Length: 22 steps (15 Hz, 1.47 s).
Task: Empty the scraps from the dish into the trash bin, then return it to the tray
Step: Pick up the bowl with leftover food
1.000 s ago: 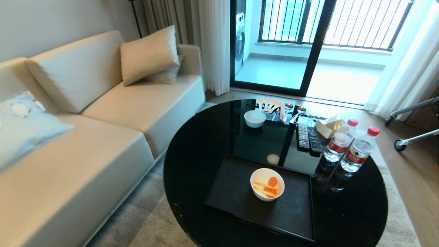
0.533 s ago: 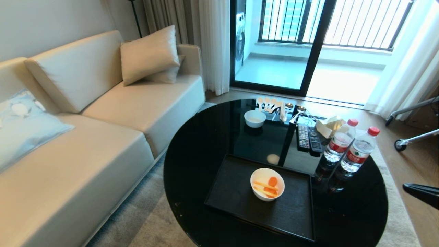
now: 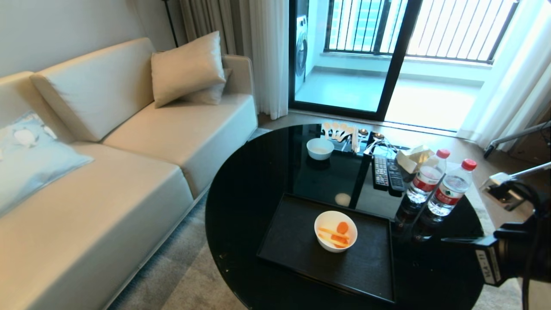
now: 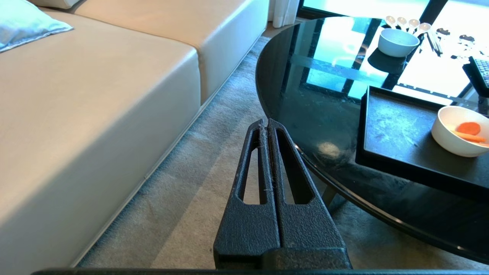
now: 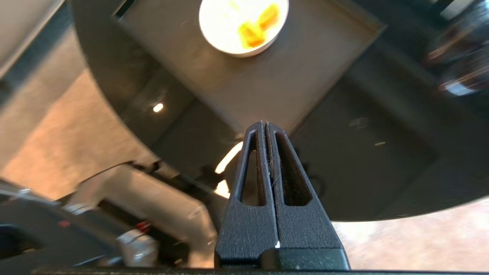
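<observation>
Glossy white round bowl [image 3: 335,231] holding orange carrot scraps [image 3: 338,234] on matte black rectangular tray [image 3: 297,241]. Right gripper [image 5: 266,124] above table edge, fingers closed, empty. Left gripper [image 4: 267,121] beside table, fingers closed, empty.

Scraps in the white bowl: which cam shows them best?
Head view: the scraps lie unobstructed and sharp in the dish. Left wrist view catches them side-on at the frame edge; right wrist view shows them blurred.
</observation>
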Tool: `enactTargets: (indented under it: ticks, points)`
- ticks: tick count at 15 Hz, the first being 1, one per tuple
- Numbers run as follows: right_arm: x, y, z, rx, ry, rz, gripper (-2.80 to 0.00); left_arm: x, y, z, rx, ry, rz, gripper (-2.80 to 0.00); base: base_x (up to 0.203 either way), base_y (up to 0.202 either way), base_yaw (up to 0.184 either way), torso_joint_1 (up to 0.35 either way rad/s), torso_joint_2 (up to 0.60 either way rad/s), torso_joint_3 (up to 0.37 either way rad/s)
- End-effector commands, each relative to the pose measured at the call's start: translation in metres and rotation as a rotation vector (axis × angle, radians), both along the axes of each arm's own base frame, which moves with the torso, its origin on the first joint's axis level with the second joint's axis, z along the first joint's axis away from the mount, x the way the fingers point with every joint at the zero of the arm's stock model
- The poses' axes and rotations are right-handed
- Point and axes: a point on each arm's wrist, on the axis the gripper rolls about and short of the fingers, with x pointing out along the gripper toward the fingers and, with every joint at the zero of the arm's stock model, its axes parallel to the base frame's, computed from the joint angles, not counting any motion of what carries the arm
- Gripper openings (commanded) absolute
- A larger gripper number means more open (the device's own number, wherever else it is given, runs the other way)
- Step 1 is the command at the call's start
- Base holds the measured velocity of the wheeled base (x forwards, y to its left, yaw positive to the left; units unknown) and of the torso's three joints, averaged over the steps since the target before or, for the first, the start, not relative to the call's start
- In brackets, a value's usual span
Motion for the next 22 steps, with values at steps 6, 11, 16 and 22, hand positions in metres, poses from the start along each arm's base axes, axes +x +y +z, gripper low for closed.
enactTargets:
  ticks: [6, 11, 16, 22]
  points:
    - [0.060, 0.076, -0.009, 0.032, 0.145, -0.115, -2.80, 0.000, 0.000, 0.000, 0.000, -0.001, 0.001, -2.80, 0.000, 0.000, 0.000, 0.000, 0.00, 0.000]
    - [0.088, 0.114, -0.025, -0.005, 0.229, -0.243, -2.80, 0.000, 0.000, 0.000, 0.000, -0.001, 0.001, -2.80, 0.000, 0.000, 0.000, 0.000, 0.00, 0.000]
    - [0.118, 0.133, -0.041, -0.040, 0.298, -0.311, -2.80, 0.000, 0.000, 0.000, -0.002, -0.001, 0.001, -2.80, 0.000, 0.000, 0.000, 0.000, 0.00, 0.000]
    - [0.154, 0.129, -0.052, -0.024, 0.317, -0.407, 0.00, 0.000, 0.000, 0.000, -0.002, -0.001, 0.001, -2.80, 0.000, 0.000, 0.000, 0.000, 0.00, 0.000]
